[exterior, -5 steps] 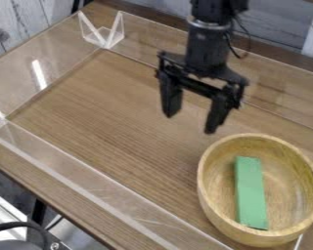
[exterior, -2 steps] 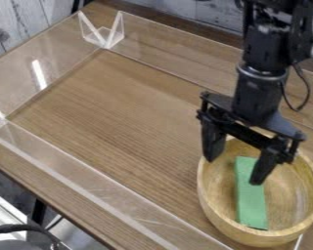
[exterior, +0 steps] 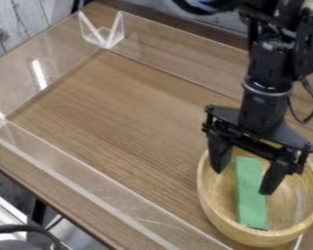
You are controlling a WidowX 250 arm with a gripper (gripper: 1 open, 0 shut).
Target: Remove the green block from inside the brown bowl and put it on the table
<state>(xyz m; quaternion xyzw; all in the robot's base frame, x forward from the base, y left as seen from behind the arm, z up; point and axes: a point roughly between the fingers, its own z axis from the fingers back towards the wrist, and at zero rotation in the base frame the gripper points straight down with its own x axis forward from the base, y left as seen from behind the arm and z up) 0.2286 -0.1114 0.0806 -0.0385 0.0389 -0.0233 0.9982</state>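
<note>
Clear acrylic walls (exterior: pixel 67 166) edge the wood-grain table (exterior: pixel 120 107), with nothing lying between the arm and the brown bowl (exterior: pixel 225 220) at the near right corner. The green block (exterior: pixel 250 200) lies flat inside the bowl. The gripper (exterior: pixel 246 174) points straight down over the block, its fingers (exterior: pixel 222 156) spread wide and holding nothing.

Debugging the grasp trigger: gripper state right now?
Gripper: open, fingers spread over the green block in the brown bowl, holding nothing.
</note>
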